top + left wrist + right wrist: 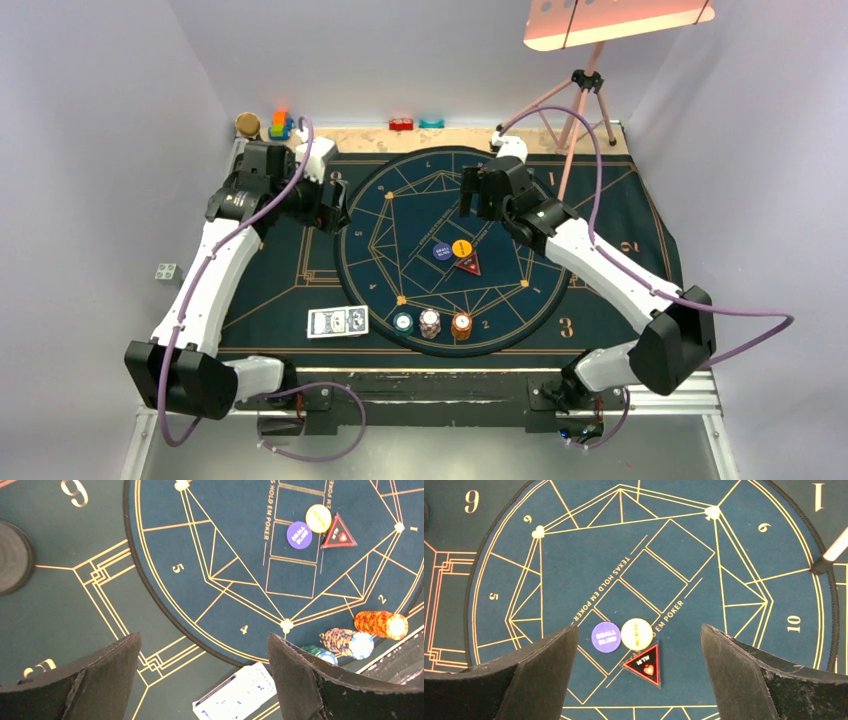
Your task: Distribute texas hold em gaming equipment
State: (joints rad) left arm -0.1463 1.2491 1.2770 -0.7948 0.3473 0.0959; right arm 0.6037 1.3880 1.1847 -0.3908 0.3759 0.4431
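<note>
Top external: left gripper [333,208], right gripper [476,200] released, empty; distribution judged unstarted; next, right reaches to the round mat's middle.

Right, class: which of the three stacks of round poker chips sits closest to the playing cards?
The teal stack, at the row's left end beside the blue-and-white playing cards; the white-pink stack and the orange stack lie further right.

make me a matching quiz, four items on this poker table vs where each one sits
Things: 1 playing cards; 2 red triangle token; 3 orange chip stack; 4 toy blocks.
Places: A far left corner; B middle of the round mat; C off that mat, near left; D on that mat's near rim.
Pairs: 1-C, 2-B, 3-D, 4-A.
</note>
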